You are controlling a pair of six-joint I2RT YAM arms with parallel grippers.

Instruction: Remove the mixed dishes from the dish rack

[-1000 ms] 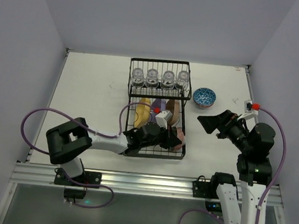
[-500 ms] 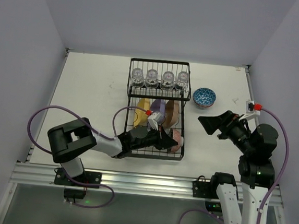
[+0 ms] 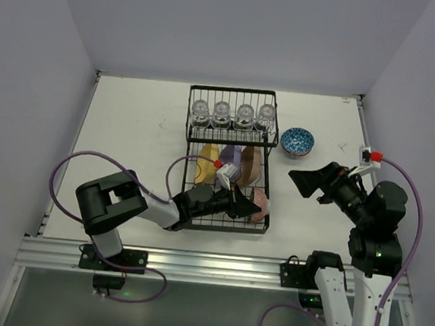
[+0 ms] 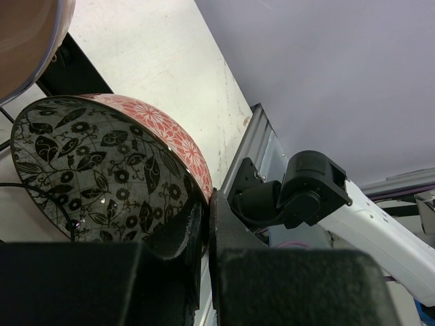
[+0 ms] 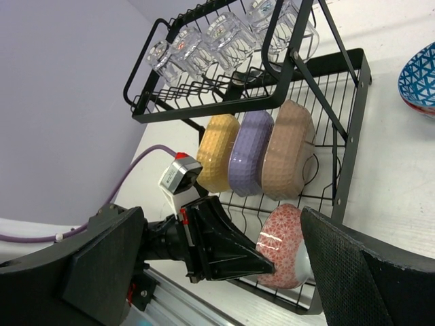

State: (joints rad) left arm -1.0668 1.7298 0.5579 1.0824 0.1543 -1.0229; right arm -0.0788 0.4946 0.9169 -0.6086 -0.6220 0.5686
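My left gripper (image 3: 242,204) is shut on the rim of the reddish bowl (image 3: 259,207), which stands tilted on edge at the front right corner of the black dish rack (image 3: 188,122). The left wrist view shows the bowl's dark flowered inside (image 4: 95,163) and the rim pinched between my fingertips (image 4: 204,210). Yellow (image 5: 219,153), purple (image 5: 250,153) and tan (image 5: 289,149) plates stand on edge behind the bowl (image 5: 285,244). Several clear glass cups (image 3: 233,115) sit upside down on the upper shelf. My right gripper (image 3: 307,182) hangs open to the right of the rack, holding nothing.
A blue patterned bowl (image 3: 297,142) sits on the table right of the rack's upper shelf. The left arm's purple cable (image 3: 73,162) loops over the table's left side. Walls close in on the left, back and right.
My left arm has swung its elbow to the right and turned the wrist, still gripping the reddish bowl, which shifted slightly toward the rack's front right corner. The right arm has hardly moved.
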